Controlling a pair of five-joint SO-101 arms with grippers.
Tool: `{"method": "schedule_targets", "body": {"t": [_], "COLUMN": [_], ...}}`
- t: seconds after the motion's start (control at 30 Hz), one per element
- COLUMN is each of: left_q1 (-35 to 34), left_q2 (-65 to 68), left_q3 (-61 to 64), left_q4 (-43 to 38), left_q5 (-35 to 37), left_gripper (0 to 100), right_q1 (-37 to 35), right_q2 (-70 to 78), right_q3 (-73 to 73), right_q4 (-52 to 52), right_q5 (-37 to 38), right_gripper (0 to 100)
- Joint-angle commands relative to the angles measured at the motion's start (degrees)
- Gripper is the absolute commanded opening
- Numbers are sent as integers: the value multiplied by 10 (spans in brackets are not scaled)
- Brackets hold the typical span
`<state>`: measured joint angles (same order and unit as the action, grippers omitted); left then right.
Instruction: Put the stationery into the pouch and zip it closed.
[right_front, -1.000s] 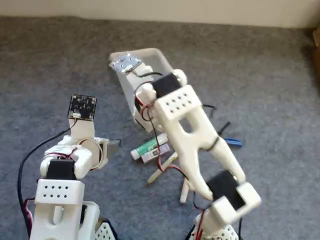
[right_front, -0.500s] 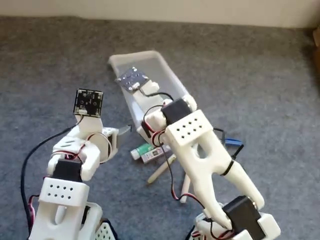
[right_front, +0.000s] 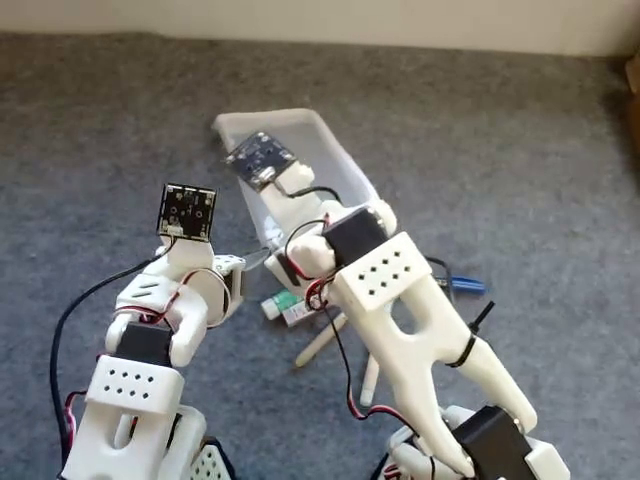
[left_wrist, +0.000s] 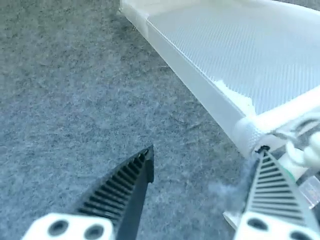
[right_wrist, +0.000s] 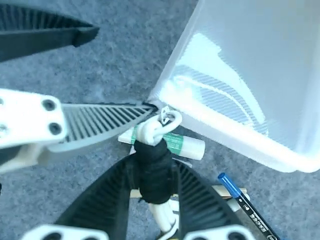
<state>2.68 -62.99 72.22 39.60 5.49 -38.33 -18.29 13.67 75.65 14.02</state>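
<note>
Zip pull (right_wrist: 152, 135) in R pincer (right_wrist: 154, 170); pen (right_wrist: 245, 202) bears lettering.

On the carpet (right_front: 520, 150), stationery (right_front: 284, 303) lies before the pouch (right_front: 330, 160).

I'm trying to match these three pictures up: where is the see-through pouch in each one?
High view: the pouch lies upper centre, partly under an arm.
Left wrist view: it stretches ahead of the open left tool, corner beside one fingertip.
Right wrist view: it sits just beyond the green-and-white tube.
Shared landmark: that tube, lying off the pouch's near corner.
</note>
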Motion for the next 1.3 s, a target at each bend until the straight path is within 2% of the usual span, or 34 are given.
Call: {"method": "schedule_targets", "body": {"t": [0.0, 0.23, 0.47, 0.73, 1.03, 1.27], "left_q1": [10, 7, -4, -37, -65, -84], "left_q2": [-3, -7, -7, -8, -8, -8], "left_q3": [-4, 47, 48, 46, 35, 35], "left_q4": [-13, -106, -108, -110, -108, -108], "left_q5": [6, 3, 2, 3, 3, 5], "left_gripper": [301, 261, 186, 71, 9, 6], "right_q1": [-19, -21, 4, 77, 169, 226], "right_q2": [-35, -36, -36, -36, -36, -36], "right_q3": [-1, -5, -4, -5, -7, -37], "right_q4": [-7, 17, 26, 29, 29, 36], "right_q5": [-7, -7, -7, -4, -4, -4], "right_gripper": [5, 5, 5, 5, 5, 5]}}
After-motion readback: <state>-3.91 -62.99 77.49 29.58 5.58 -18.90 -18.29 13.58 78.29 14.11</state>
